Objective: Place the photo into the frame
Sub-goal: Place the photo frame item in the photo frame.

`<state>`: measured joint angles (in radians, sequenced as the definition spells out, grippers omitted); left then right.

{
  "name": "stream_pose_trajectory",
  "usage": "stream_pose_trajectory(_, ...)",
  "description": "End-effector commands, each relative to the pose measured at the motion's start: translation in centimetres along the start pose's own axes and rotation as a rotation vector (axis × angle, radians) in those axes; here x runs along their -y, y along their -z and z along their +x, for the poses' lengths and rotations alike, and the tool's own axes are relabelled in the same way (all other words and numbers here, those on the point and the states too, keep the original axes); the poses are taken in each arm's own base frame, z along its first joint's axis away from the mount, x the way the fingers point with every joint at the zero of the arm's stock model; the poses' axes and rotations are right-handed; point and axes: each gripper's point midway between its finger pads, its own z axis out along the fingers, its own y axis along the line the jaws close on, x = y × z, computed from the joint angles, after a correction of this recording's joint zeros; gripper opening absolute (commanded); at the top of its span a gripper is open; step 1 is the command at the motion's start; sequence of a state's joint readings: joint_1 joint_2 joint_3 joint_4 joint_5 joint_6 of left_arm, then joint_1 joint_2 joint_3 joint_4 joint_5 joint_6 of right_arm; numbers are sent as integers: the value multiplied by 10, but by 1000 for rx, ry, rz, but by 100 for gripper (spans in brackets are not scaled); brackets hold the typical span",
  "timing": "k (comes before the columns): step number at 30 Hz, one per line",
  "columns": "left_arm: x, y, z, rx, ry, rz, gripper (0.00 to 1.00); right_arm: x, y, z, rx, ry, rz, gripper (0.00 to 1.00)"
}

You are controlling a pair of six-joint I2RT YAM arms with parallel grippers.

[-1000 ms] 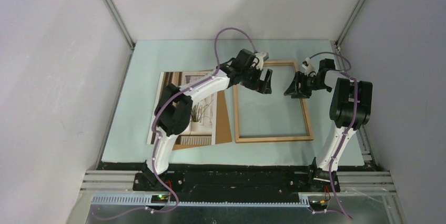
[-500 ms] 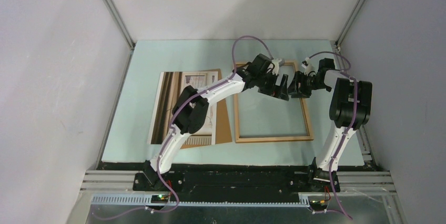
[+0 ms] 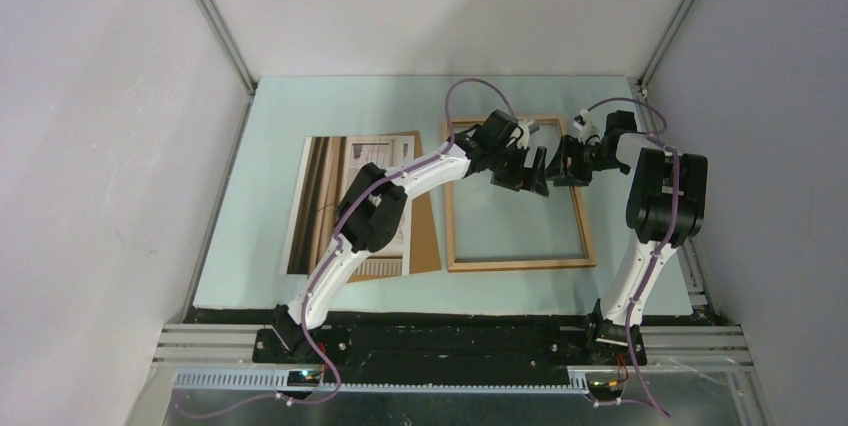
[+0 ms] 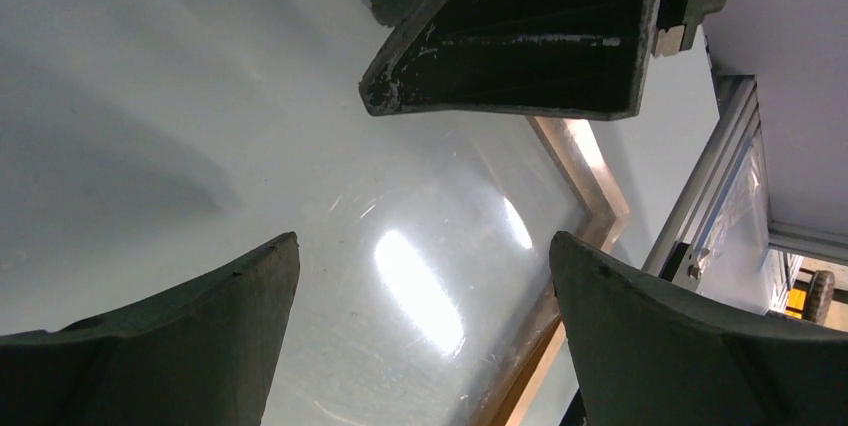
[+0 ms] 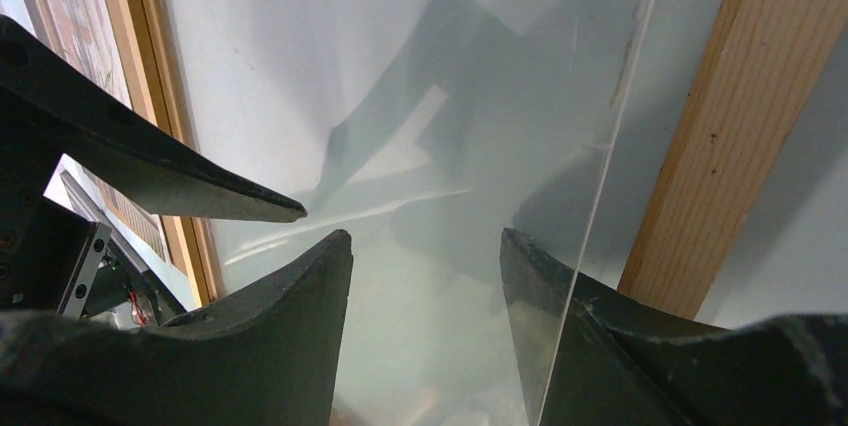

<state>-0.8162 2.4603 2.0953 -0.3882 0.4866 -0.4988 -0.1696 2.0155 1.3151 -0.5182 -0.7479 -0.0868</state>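
The photo [image 3: 318,201] is laid face up at the left, on a brown board [image 3: 425,236] on the counter [image 3: 260,136]. It is partly hidden by the left arm. The frame [image 3: 518,265] is laid flat just beside the board. Farther back, over the frame's top part, the left gripper [image 3: 530,178] is held wide open. The right gripper [image 3: 563,171] is held partly open.

The right gripper [image 5: 425,246] holds its two dark fingers [image 5: 270,336] apart, low over a clear pane [image 5: 400,76] that is inside the wooden frame [image 5: 720,126] on the pale table [image 5: 800,276]. The straight edge of the pane runs just beside one rail of the frame and crosses one of the fingers. The left gripper's finger [image 5: 150,171] reaches in from the side, its tip near the other finger.
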Motion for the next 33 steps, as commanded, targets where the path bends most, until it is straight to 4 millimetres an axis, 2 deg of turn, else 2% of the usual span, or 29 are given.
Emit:
stream_pose_trajectory(1,20,4,-20,40,-15,53,100,-1,4,-13,25,57,26,61)
stream_pose_trajectory(11,11,-3,-16,31,-6,43,100,-1,6,-12,22,55,26,61)
stream_pose_trajectory(33,-2,-4,-11,18,12,23,99,4,27,-22,58,91,91,62)
